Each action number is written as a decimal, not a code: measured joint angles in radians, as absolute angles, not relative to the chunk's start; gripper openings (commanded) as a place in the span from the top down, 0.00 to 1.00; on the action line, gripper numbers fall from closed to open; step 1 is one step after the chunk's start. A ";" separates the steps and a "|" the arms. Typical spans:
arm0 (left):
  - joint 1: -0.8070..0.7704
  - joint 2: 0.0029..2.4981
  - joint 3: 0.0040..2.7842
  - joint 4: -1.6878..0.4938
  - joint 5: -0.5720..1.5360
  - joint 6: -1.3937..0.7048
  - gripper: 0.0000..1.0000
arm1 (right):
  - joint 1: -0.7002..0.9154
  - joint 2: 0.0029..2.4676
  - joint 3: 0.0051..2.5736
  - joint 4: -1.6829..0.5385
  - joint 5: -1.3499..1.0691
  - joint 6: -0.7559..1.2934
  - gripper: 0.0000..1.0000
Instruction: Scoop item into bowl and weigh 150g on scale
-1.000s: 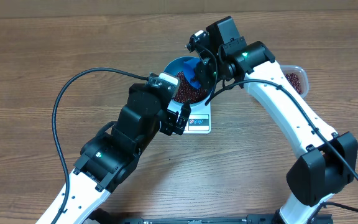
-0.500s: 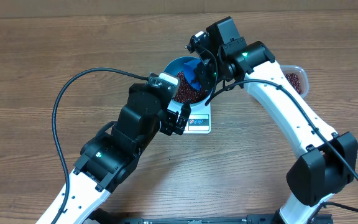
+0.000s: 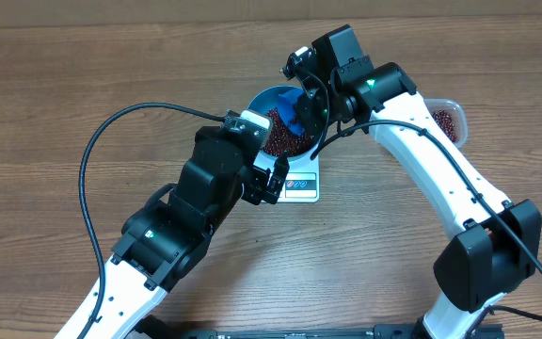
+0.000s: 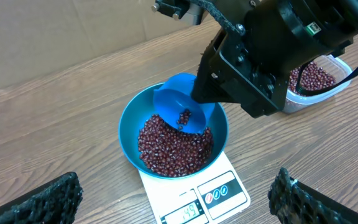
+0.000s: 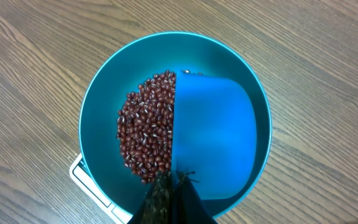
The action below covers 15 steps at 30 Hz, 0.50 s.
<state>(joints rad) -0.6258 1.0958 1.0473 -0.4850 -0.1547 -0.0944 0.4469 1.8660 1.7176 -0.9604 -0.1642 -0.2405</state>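
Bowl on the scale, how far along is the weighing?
Done: the bowl sits on the scale with a bean heap inside. In hand: the right end effector, shut on the blue scoop, holds it tilted over the bowl, a few beans inside. Left: checking the display, unreadable here, and topping up if short.

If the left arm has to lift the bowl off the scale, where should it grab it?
Probably the bowl's rim nearest the open left gripper, pinched from above, one finger inside and one outside. The wall is smooth, round and handle-free, and the scoop held by the right gripper hangs over the far side. Beans sit below the rim there.
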 measured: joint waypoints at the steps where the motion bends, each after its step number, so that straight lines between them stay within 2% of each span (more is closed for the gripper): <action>1: -0.626 1.096 1.047 -0.485 -0.155 -0.094 0.00 | 0.447 1.866 1.718 -0.960 -0.164 -0.240 0.96; 15: -0.626 1.096 1.047 -0.485 -0.155 -0.094 0.01 | 0.447 1.866 1.719 -0.987 -0.164 -0.240 0.96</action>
<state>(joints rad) -0.6258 1.0958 1.0473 -0.4854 -0.1547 -0.0944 0.4469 1.8660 1.7187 -0.9871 -0.1638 -0.2401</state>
